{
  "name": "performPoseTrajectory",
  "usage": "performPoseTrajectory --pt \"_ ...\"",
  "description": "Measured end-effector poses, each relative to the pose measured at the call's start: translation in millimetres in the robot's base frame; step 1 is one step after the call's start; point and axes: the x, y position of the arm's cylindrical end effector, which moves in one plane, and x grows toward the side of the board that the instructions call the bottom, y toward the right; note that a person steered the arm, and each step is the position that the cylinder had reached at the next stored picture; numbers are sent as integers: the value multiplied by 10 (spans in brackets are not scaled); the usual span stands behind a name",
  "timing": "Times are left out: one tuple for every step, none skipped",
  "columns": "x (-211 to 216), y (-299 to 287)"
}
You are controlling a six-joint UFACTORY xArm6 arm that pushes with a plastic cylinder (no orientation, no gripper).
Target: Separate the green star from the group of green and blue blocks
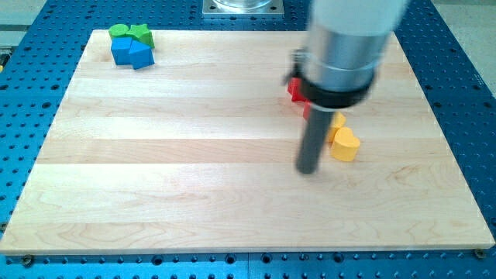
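No jaws fitted; my tip (308,170) rests on the surface (194,194), just left of the yellow block (344,144). Green star (141,33) sits at 11 o'clock, touching the green block (118,31) and blue blocks (131,53). Likely light, rigid, slides easily; push at its inner edge.

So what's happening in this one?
A rod-ended arm is pushing blocks on a wooden board. My tip rests right of centre, just left of a yellow block, with red blocks partly hidden behind the arm. The green star sits far off at the view's top left, touching a green block and blue blocks.
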Motion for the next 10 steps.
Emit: performPoseTrajectory --pt "-293 -932" --pt "-763 -1646" --pt "-1220 -2313" --pt "-1819 -2861" --pt "-2200 -3519" --pt "-2231 -3547" --pt "-2532 -3434" --pt "-2978 -3271" --pt "-3086 -3237" --pt "-3086 -3045"
